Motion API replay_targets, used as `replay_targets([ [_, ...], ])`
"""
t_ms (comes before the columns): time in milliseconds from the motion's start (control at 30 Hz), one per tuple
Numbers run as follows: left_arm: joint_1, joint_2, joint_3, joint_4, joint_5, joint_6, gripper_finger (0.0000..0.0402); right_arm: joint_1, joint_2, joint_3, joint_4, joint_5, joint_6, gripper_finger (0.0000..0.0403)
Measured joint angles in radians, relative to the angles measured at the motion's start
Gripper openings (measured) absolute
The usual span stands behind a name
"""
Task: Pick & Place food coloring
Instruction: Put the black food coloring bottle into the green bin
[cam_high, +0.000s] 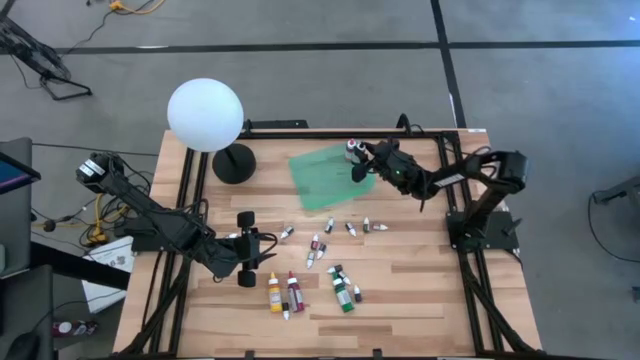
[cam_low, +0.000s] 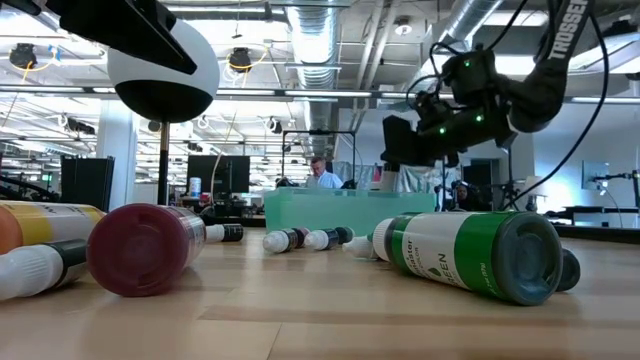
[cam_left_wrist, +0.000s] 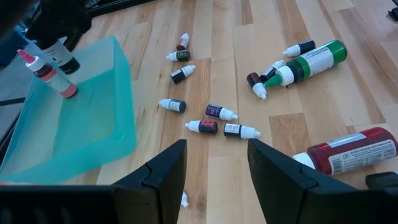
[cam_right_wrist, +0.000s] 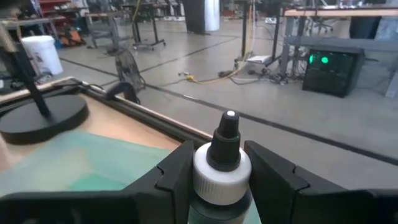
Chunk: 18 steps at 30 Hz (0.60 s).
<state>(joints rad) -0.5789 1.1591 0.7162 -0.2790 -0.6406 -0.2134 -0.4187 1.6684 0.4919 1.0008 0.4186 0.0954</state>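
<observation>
1. Wooden slats make up the counter (cam_high: 420, 290), which stands on a grey floor inside a black frame, with a white globe lamp (cam_high: 205, 114) on a round black base near its far left corner.
2. A deep translucent green tray (cam_high: 318, 180) lies on the far middle of the counter.
3. The right pincer (cam_high: 358, 158) hangs over the tray's far right part, clenched around a dark bottle with a white collar and a black dropper tip (cam_right_wrist: 222, 163), held upright between its two fingers.
4. A small pink-capped bottle (cam_left_wrist: 48, 73) stands upright inside the tray, beside the right arm's dark hardware.
5. The left pincer (cam_high: 262, 247) is raised near the counter's left middle, its fingers spread apart and holding nothing.
6. Tiny white-tipped dropper bottles (cam_high: 315, 246) lie scattered on the wood between the tray and the near edge.
7. Nearer the front lie a yellow bottle (cam_high: 274, 292), a dark red bottle (cam_high: 294, 290) just beside it, and a green bottle with a white label (cam_high: 343, 291) to their right, all on their sides.
</observation>
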Motion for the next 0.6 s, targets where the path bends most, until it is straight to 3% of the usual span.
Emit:
replay_targets([
  [600,0.000,0.000,0.000,0.000,-0.013,0.000,0.0165,-0.009,0.005,0.000,-0.005,-0.002,0.005,0.0128],
])
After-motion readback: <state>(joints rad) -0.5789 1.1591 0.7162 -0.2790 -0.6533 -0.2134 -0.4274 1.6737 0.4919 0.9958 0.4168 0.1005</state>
